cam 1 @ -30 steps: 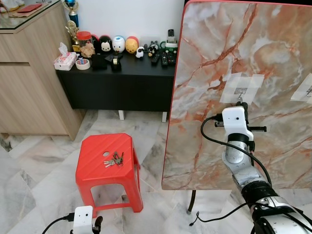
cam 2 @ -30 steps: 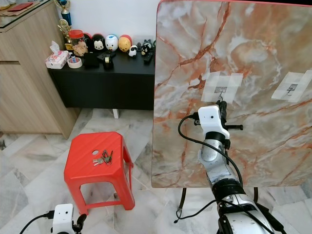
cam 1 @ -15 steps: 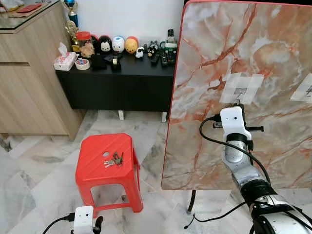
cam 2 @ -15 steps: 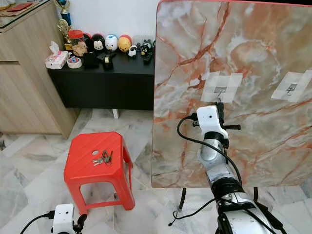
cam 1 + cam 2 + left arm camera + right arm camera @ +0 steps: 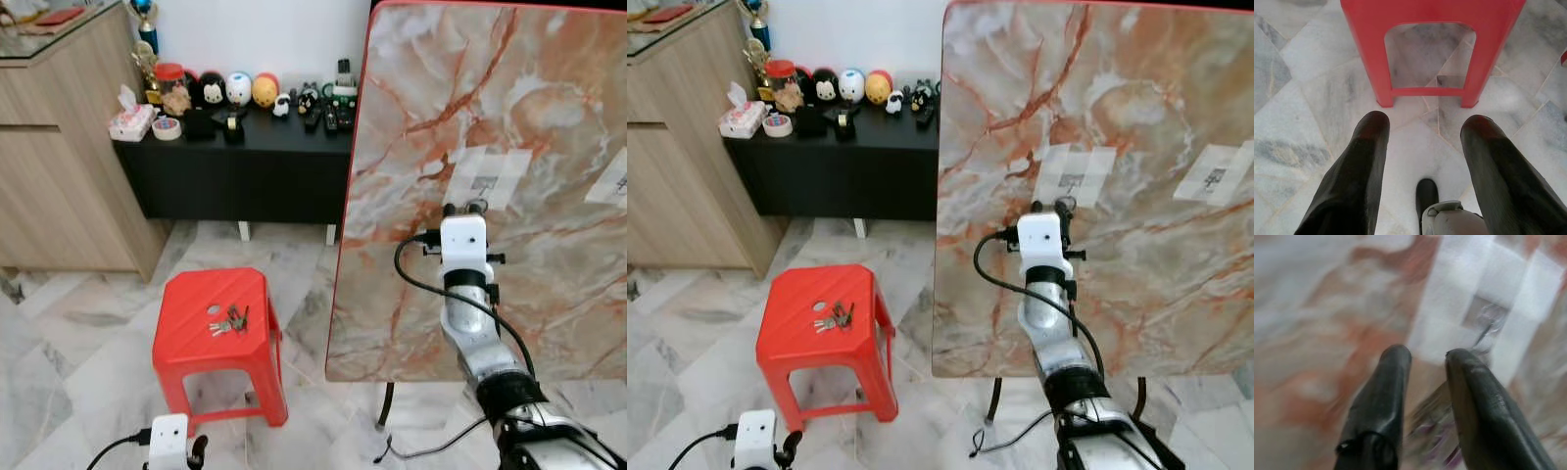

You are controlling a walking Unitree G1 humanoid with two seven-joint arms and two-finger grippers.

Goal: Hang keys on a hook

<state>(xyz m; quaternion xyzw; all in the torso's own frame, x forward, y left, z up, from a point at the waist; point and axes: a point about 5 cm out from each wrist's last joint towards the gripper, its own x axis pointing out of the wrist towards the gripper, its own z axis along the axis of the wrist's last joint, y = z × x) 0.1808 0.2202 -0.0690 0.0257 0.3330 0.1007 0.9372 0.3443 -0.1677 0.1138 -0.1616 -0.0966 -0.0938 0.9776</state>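
The keys lay on the red stool. The right gripper, fingers slightly apart and empty, was raised just below the taped hook on the marble board. The left gripper hung spread near the floor.

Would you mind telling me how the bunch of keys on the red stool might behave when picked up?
The keys lie splayed as loose pieces, so they would probably dangle and swing. They look small and metallic, likely slippery. The stool has a ridged top, but a nudge might slide them.
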